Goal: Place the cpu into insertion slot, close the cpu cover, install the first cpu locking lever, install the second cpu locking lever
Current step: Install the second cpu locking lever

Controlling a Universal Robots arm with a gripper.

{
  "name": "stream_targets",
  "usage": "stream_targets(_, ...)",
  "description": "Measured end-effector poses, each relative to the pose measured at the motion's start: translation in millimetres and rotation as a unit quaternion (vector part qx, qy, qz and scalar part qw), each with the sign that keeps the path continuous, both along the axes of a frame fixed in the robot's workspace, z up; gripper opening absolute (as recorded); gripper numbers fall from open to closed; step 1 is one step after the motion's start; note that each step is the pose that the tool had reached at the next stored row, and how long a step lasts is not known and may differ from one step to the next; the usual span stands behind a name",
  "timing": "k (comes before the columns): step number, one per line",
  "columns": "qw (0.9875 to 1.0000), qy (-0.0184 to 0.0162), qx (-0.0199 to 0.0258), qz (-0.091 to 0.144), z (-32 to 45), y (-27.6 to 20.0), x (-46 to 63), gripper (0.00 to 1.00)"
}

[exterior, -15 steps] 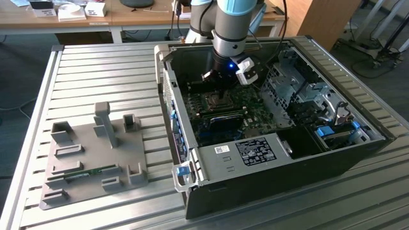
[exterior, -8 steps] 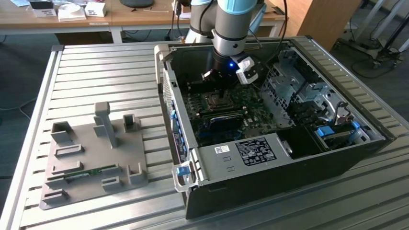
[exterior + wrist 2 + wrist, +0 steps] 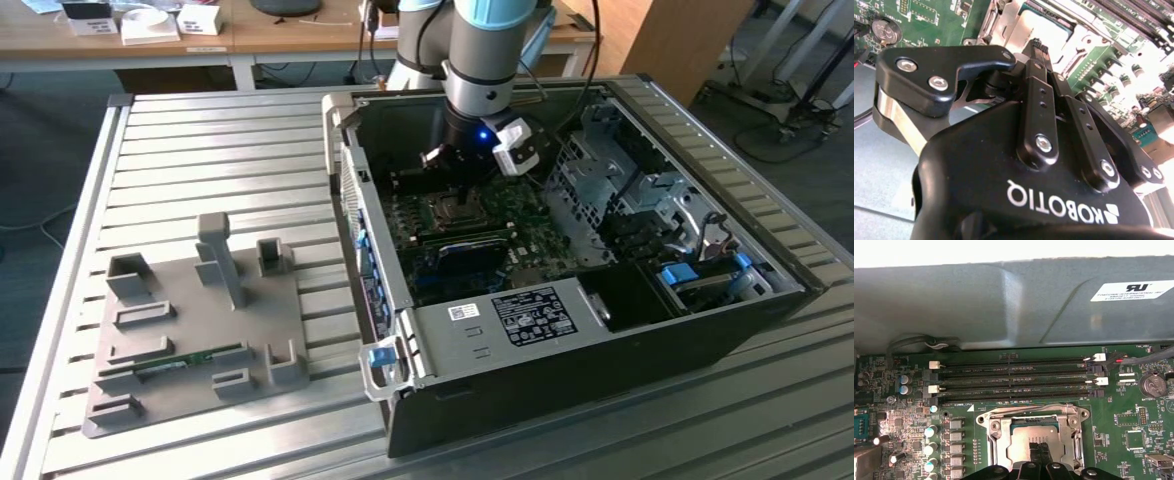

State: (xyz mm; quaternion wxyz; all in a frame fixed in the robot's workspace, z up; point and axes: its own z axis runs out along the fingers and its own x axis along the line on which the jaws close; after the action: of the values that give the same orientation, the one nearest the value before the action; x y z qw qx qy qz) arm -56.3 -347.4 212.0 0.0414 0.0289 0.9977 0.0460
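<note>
The cpu, a dull silver square, lies in the insertion slot of the green motherboard inside the open computer case. The cpu cover, a silvery frame with a square window, appears to lie flat around the chip. My gripper hangs straight over the chip with its dark fingertips together and nothing visible between them. In the second wrist view the gripper narrows to a point just at the edge of the cpu. In the exterior view the gripper sits low inside the case, above the slot.
Long black memory slots run beside the socket, with the grey case wall behind them. A coin battery and rows of capacitors flank the socket. A grey drive cage fills the case's right in the exterior view. A grey fixture plate lies on the slatted table.
</note>
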Motion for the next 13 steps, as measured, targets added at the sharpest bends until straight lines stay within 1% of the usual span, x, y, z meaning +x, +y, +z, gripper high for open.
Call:
stream_targets(3, 1.0000, 0.0009, 0.0001, 0.000, 3.3, 0.0, 0.0, 0.11)
stream_targets(7, 1.0000, 0.0033, 0.0001, 0.000, 8.7, 0.0, 0.0, 0.11)
stream_targets(13, 1.0000, 0.0049, 0.0002, 0.000, 12.3, 0.0, 0.1, 0.11)
